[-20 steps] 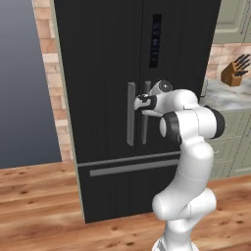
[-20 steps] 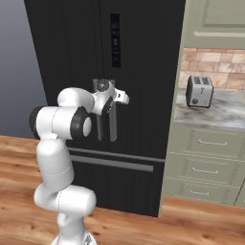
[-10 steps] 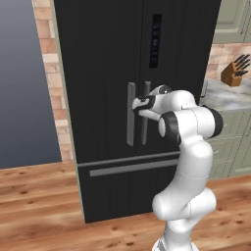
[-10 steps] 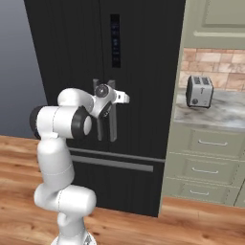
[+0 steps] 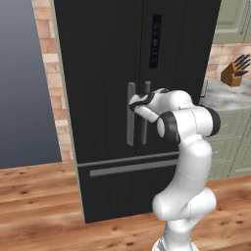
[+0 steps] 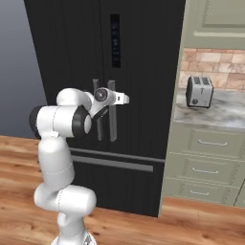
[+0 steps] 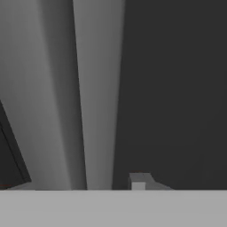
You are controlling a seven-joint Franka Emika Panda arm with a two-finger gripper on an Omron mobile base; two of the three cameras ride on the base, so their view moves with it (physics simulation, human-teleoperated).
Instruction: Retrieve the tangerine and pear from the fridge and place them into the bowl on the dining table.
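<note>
The fridge (image 5: 117,98) stands closed — both tall black doors and the bottom drawer are shut, so nothing of its inside can be seen, and neither fruit is in sight. Its front is flat, matte black; a narrow dark control panel (image 5: 156,41) runs down the right door. A brick strip (image 5: 51,73) and a grey-blue wall (image 5: 24,83) lie to its left, over a floor of warm wood planks (image 5: 39,196).

At mid-height two long grey vertical handles (image 5: 131,113) hang side by side at the door seam, with a flat grey bar (image 5: 128,167) across the drawer below. The gripper (image 5: 135,104) is at these handles, the white arm bent behind it. In the hand view a pale grey handle (image 7: 95,97) runs as a smooth upright band close before the camera, with a finger tip (image 7: 138,179) just right of its foot. The jaws look drawn in around this handle, though actual contact cannot be told.

To the right, a veined grey stone counter (image 6: 215,112) tops sage-green drawers (image 6: 206,158). A boxy metal toaster (image 6: 199,91) sits on it — and a wooden knife block (image 5: 234,72) with dark handles.
</note>
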